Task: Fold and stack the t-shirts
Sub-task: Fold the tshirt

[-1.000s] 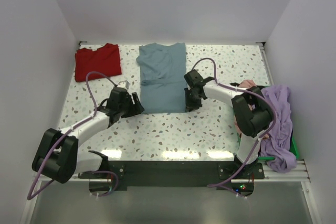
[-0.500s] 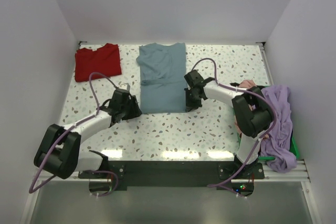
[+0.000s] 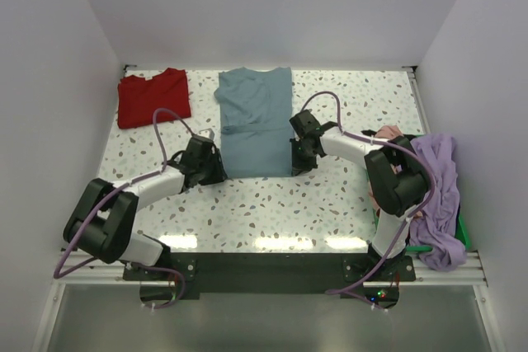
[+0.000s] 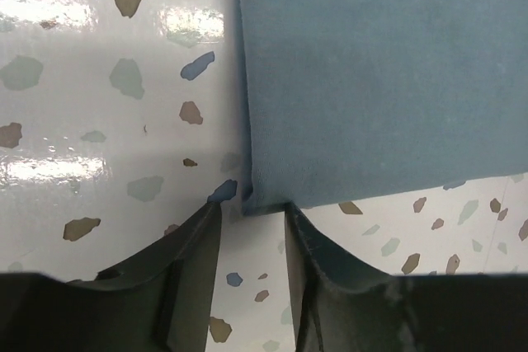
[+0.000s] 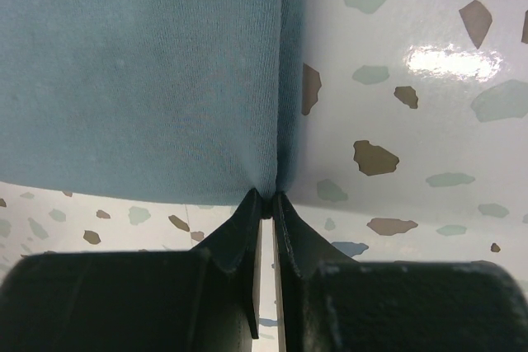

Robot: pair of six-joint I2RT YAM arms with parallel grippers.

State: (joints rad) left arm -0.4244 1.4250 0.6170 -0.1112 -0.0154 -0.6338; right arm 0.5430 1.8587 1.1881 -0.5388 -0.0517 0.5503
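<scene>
The slate-blue t-shirt (image 3: 256, 117) lies flat and partly folded in the middle of the table. My left gripper (image 3: 218, 171) is at its near left corner. In the left wrist view the jaws (image 4: 252, 210) stand apart, and the shirt's corner (image 4: 371, 80) lies just at their tips, not pinched. My right gripper (image 3: 295, 166) is at the near right corner. In the right wrist view it (image 5: 268, 197) is shut on the edge of the blue cloth (image 5: 140, 72). A red t-shirt (image 3: 153, 96) lies folded at the far left.
A lavender shirt (image 3: 437, 179) hangs over a green bin (image 3: 460, 228) at the right edge, with salmon-pink cloth (image 3: 388, 132) beside it. White walls enclose the speckled table (image 3: 272, 204) on three sides.
The left arm came down at the blue shirt's near left corner while its jaws narrowed. The right gripper closed on the near right corner and stayed in place.
</scene>
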